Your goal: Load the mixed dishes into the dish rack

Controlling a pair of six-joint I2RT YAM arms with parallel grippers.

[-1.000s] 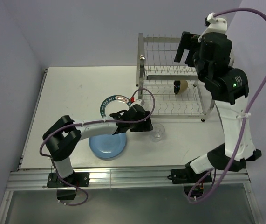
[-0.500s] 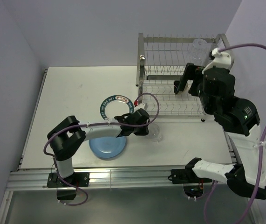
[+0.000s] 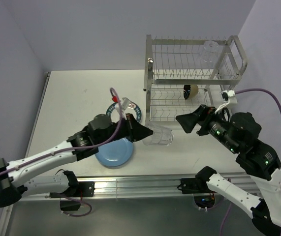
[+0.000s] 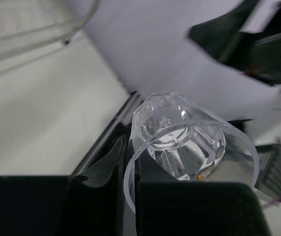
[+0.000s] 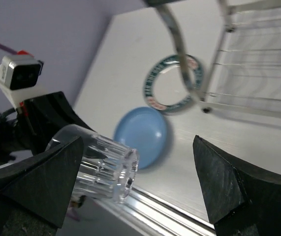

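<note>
Glass [image 3: 159, 136] in left hand [image 3: 144, 132], seemingly pinched by rim

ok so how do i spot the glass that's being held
Find the wire rack at the back right of the table. Just in front of its lower left corner, the left gripper holds a clear glass by the rim. It lies sideways, unlike the other glass, up on the rack's top tier.

Left arm [image 3: 46, 157] of white tubular links and chunky black joints, right arm [image 3: 248, 132] built the same with small green lights [image 3: 266, 158], purple cables [image 3: 273, 98] looping along each, boxy white wrist camera [image 5: 19, 73] with a red tab, right gripper [image 5: 138, 140] with matte black wedge fingers [image 5: 219, 187]
</note>
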